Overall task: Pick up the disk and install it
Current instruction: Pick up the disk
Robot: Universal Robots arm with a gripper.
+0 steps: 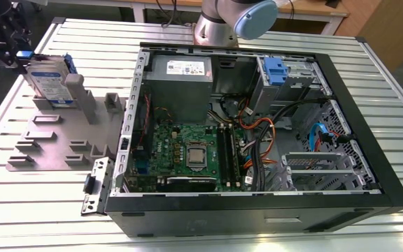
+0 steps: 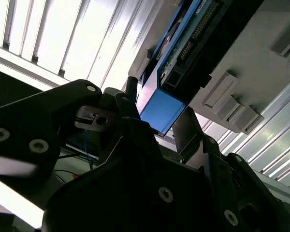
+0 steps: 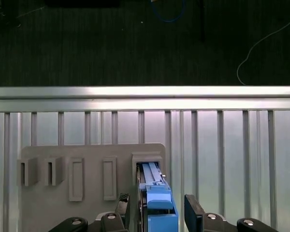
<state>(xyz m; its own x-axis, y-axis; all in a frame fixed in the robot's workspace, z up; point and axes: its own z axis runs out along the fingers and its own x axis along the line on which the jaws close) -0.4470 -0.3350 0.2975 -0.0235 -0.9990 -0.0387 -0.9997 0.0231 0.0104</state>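
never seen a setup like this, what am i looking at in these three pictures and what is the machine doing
This is one robot arm; its base stands behind the computer case in the exterior view. That view comes from a camera off the arm that takes in the whole scene. The two wrist views come from cameras riding on the arm, looking past its end effector, the two-fingered grasping part.

On the slatted metal table lie an open computer case with boards and cables exposed and, to the exterior view's left of it, a grey holder plate with slots. The disk, a metal drive with a blue bracket, stands upright in one slot.

The end effector is open, with a finger on each side of the disk's end. The disk is not yet in the case.
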